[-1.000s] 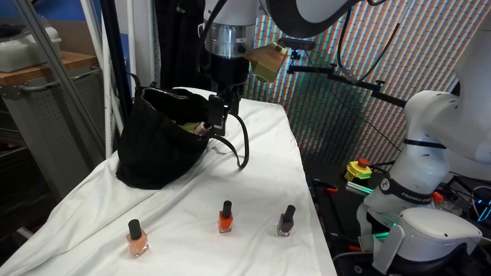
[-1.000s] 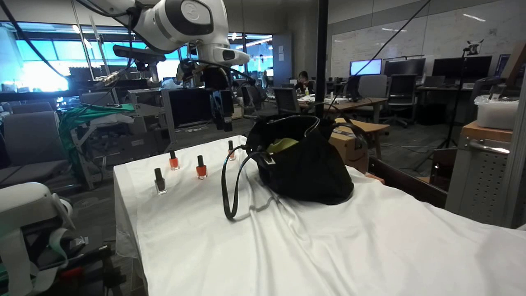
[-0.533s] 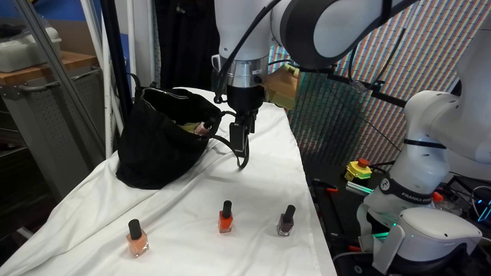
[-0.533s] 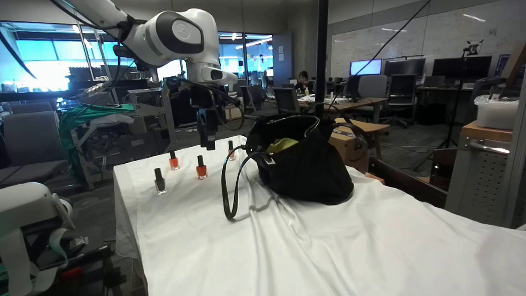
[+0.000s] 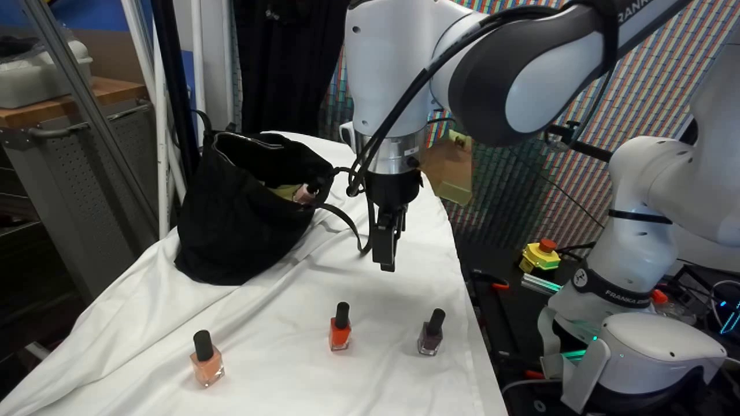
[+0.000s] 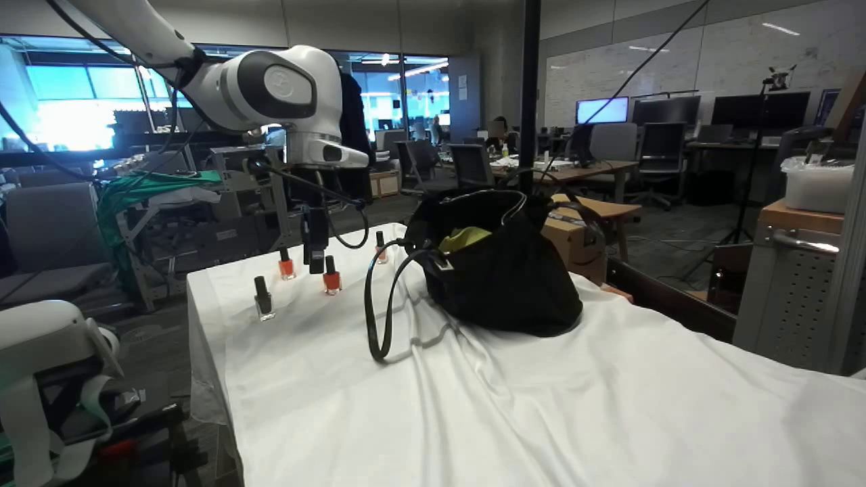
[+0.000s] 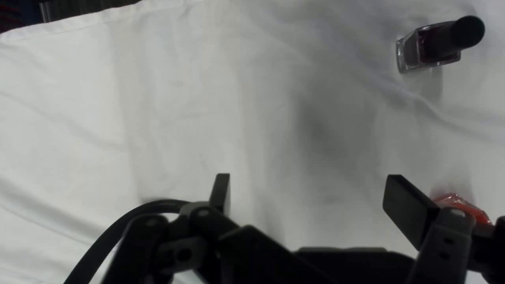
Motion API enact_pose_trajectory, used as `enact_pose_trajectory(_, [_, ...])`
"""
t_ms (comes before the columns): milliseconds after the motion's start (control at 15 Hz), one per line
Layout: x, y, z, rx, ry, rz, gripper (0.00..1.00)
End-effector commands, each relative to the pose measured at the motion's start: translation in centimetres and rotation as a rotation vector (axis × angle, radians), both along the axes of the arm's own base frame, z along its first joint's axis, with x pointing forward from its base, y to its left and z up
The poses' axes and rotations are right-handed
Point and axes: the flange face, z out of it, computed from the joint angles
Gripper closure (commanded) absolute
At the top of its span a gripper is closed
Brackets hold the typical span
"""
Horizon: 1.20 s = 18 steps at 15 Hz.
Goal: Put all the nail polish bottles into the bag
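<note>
While fingers [image 7: 409,209] gape wide above the tabletop [image 7: 189,130], nail polish bottles [image 5: 340,335] stand near them; an arm band [image 5: 615,292] reads "FRANKA."

Bag [image 6: 504,284], four bottles [image 6: 331,279] on cloth [image 6: 643,406]; fifth bottle [image 5: 303,195] in bag.

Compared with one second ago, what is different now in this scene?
The gripper has moved down and away from the black handbag, toward the orange-red nail polish bottle and the dark plum bottle. Nothing was visibly gripped or released. These two, the peach bottle, the black handbag and the pale pink bottle in it stayed put.
</note>
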Motion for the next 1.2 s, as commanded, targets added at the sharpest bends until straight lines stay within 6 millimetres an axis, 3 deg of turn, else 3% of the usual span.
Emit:
enact_pose_trajectory(0, [-1.8,1.8,-0.5,0.042,-0.031,-0.007,0.0])
enact_pose_trajectory(400, [-3.1,3.7,-2.9,0.07,-0.084,-0.059,0.0])
enact_pose_trajectory(1133, [-3.9,4.1,-5.6,0.101,-0.129,-0.035,0.0])
